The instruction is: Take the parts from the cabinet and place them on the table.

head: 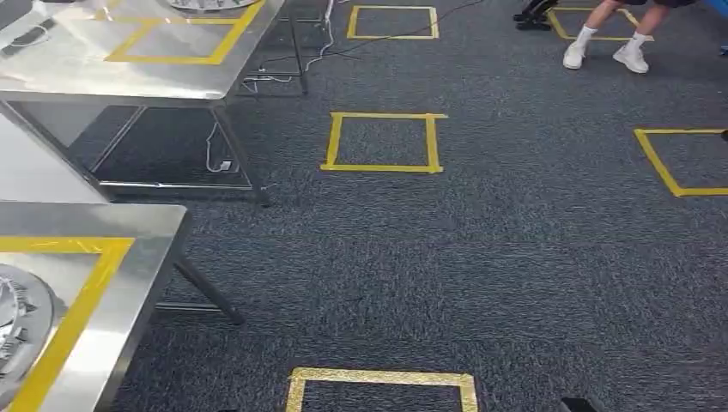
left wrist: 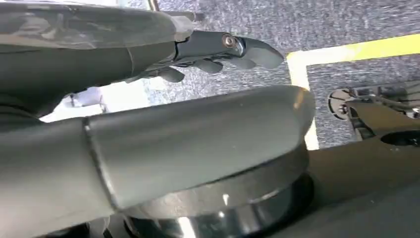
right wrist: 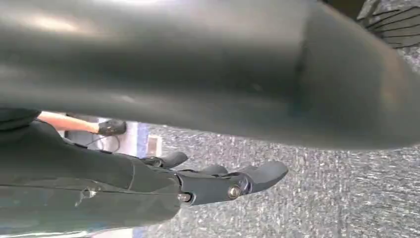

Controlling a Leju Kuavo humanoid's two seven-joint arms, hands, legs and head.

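Note:
A silver ribbed round part [head: 19,330] lies inside the yellow tape frame on the near steel table [head: 129,283] at the lower left. The edge of another silver part [head: 210,3] shows on the far steel table [head: 112,77] at the upper left. My left hand [left wrist: 163,134] hangs over the carpet with its dark fingers [left wrist: 223,49] stretched out and nothing in them. My right hand [right wrist: 208,183] also hangs over the carpet, fingers extended and empty.
Grey carpet carries several yellow tape squares, one in the middle [head: 383,142] and one at the lower edge [head: 382,386]. Cables [head: 219,159] lie under the far table. A person's legs in white shoes [head: 605,51] stand at the upper right.

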